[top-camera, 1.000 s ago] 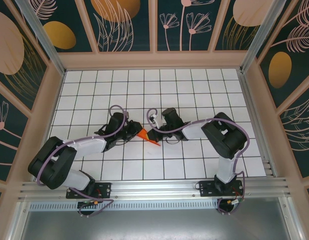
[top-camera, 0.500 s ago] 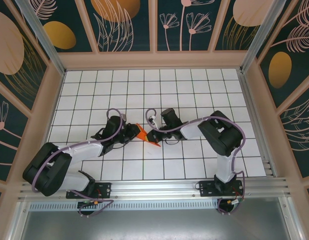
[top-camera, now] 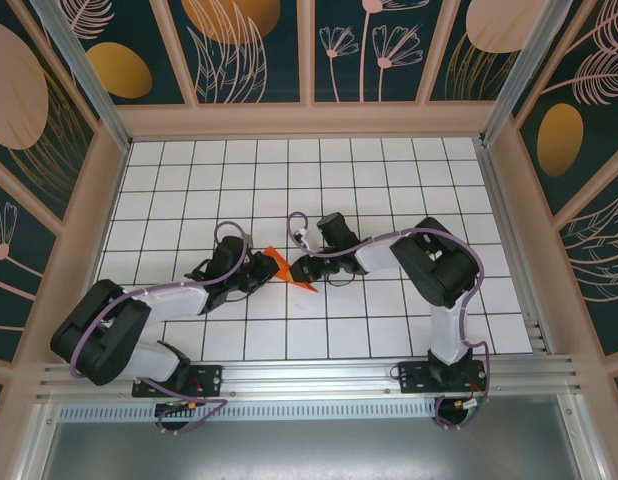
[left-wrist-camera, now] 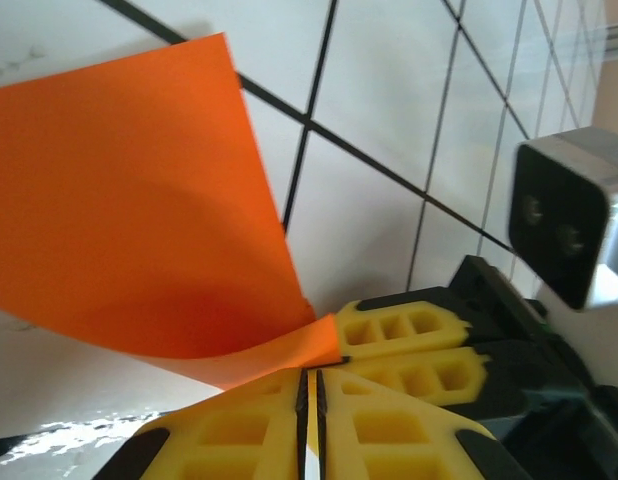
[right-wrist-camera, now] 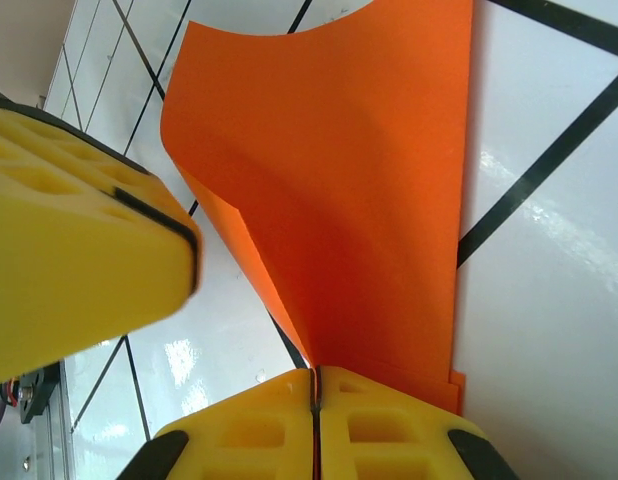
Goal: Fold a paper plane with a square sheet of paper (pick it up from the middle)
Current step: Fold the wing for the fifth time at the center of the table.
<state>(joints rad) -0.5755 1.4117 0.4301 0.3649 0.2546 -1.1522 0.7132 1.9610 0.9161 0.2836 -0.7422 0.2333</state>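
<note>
The square sheet of paper (top-camera: 281,264) is bright orange, folded into layers and bowed up off the white grid between my two grippers. My left gripper (top-camera: 261,270) is part open at its left end. In the left wrist view the paper (left-wrist-camera: 139,200) curls down onto the part-open yellow pads of the left gripper (left-wrist-camera: 309,378), with the right gripper's fingers (left-wrist-camera: 409,330) pinching the same corner. My right gripper (top-camera: 301,268) is shut on the paper's lower folded edge. In the right wrist view the paper (right-wrist-camera: 369,200) rises out of the right gripper (right-wrist-camera: 314,378), and the left gripper's finger (right-wrist-camera: 69,270) is close beside it.
The white gridded table (top-camera: 389,180) is boxed in by wooden-framed walls (top-camera: 309,122) at the back and both sides. An aluminium rail (top-camera: 309,375) carrying both arm bases runs along the near edge. Open tiles lie behind and beside the grippers.
The left gripper has drifted slightly toward the bases. The left arm's elbow shifted. Only the right gripper holds the paper.
</note>
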